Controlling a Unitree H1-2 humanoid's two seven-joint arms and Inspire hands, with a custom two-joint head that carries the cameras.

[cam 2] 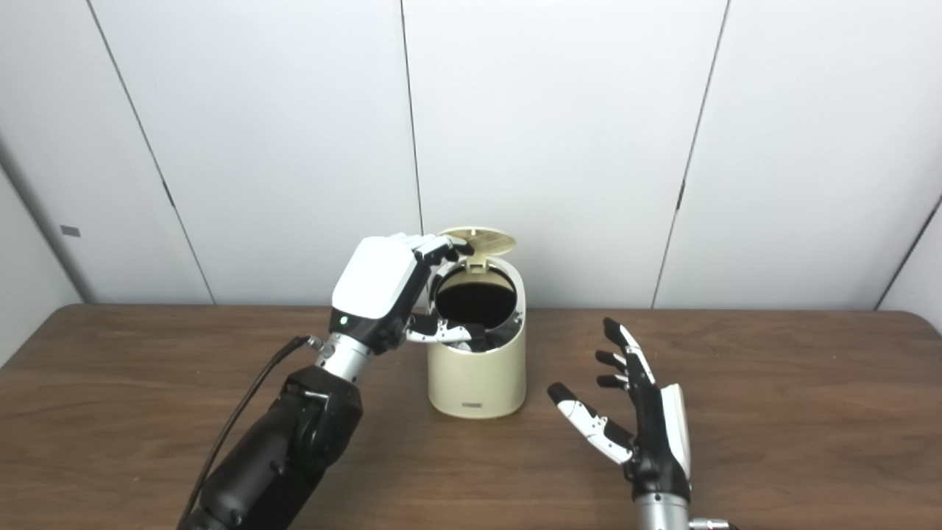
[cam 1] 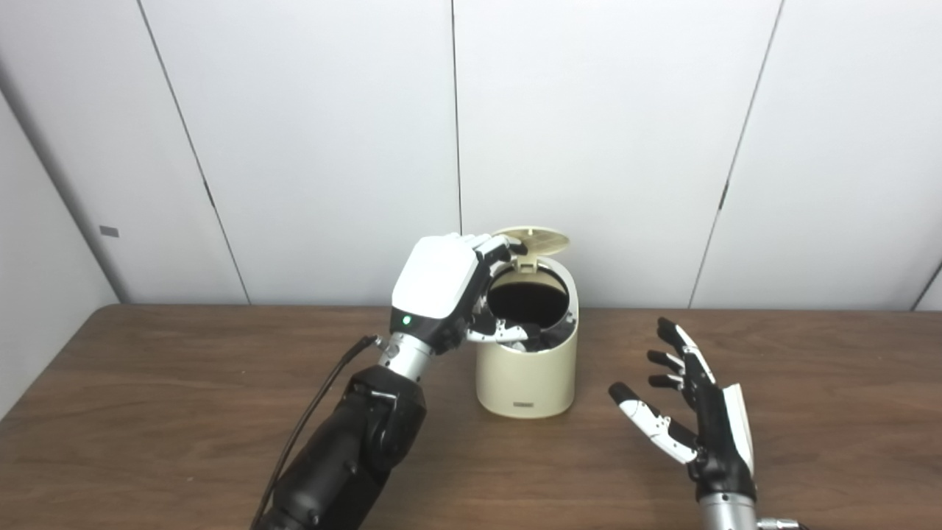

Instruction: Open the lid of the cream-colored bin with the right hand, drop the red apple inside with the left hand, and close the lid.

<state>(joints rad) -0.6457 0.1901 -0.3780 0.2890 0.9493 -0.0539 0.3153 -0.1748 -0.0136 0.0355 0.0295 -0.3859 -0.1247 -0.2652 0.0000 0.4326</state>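
The cream-colored bin (cam 1: 526,375) stands upright at the middle of the brown table (cam 1: 147,412). Its round lid (cam 1: 533,239) is swung up at the back, and the dark opening (cam 1: 528,300) shows. My left hand (cam 1: 438,283) hovers at the opening's left rim, fingers curved up toward the lid and thumb over the front rim, with nothing visible between them. I see no red apple in either view; the bin's inside is too dark to read. To the right of the bin, my right hand (cam 1: 692,412) is open, fingers spread, apart from the bin.
White wall panels (cam 1: 589,147) rise right behind the table's far edge, close to the bin's lid. A black cable (cam 1: 316,412) runs along my left forearm. Bare wood lies on the left and far right (cam 2: 809,412).
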